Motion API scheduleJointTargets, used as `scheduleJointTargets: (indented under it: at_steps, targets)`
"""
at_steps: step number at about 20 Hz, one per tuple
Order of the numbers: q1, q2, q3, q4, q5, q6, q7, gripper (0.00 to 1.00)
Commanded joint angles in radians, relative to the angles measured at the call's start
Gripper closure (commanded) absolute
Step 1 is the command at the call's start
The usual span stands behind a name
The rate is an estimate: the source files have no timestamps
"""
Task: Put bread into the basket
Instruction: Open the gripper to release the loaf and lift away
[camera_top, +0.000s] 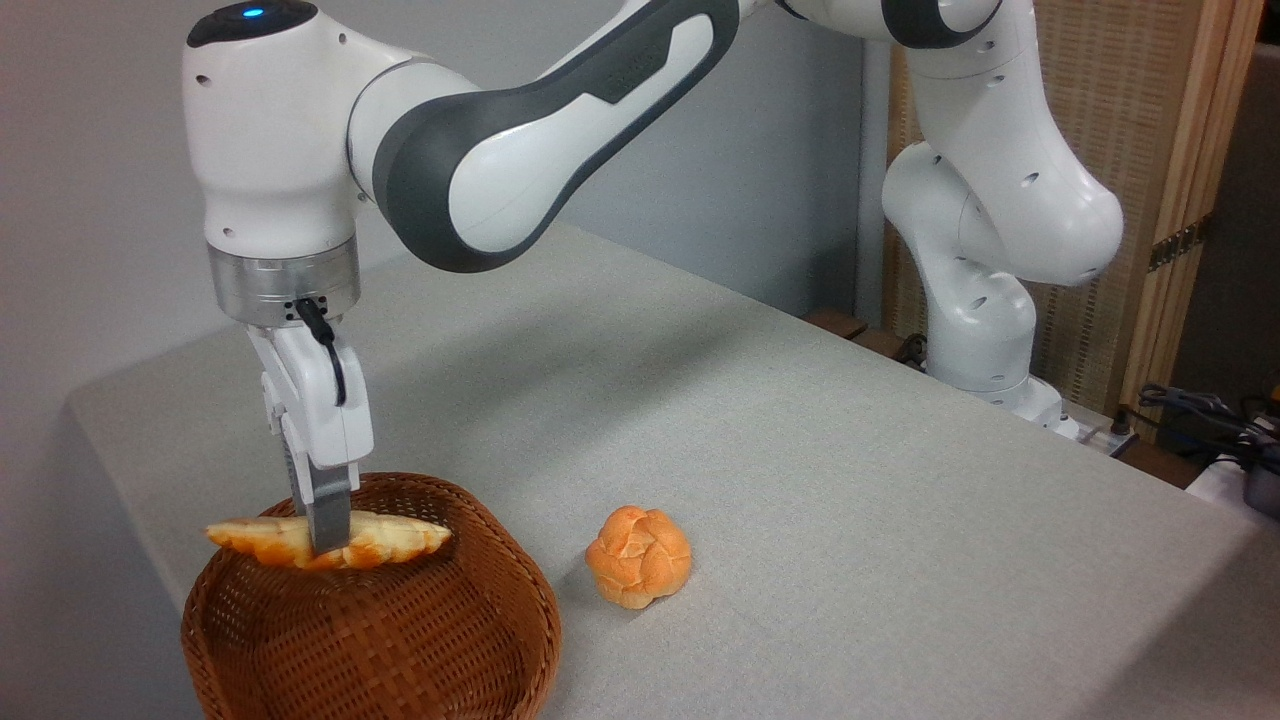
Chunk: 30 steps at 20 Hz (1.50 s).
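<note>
The bread (390, 540), a long pale golden loaf with pointed ends, hangs level just above the opening of the basket (420, 630), spanning most of its width. My gripper (328, 545) comes straight down from above and is shut on the bread near its middle; both fingers show, the far one partly, its tip hidden behind the loaf. The basket is round, reddish-brown wicker, at the front left of the table.
A small round orange knotted roll (638, 556) lies on the grey table (800, 450) just right of the basket. The arm's base (985, 340) stands at the far right edge, with cables (1200, 410) and a wooden screen (1140, 150) behind it.
</note>
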Motion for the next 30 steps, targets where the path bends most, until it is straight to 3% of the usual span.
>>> scheduleJointTargets:
  at_steps: [1, 8, 11, 14, 21, 30]
  targets:
    - [-0.001, -0.004, -0.002, 0.013, -0.008, 0.001, 0.001, 0.00]
    - [0.008, -0.034, -0.005, 0.013, -0.017, -0.034, -0.038, 0.00]
    - [0.068, -0.109, -0.049, 0.013, -0.019, -0.199, -0.060, 0.00]
    - [0.088, -0.186, -0.048, 0.004, -0.022, -0.304, -0.060, 0.00]
    - [0.078, -0.292, 0.009, -0.016, -0.014, -0.476, -0.063, 0.00]
    - [0.035, -0.294, 0.049, -0.015, -0.006, -0.485, -0.106, 0.00]
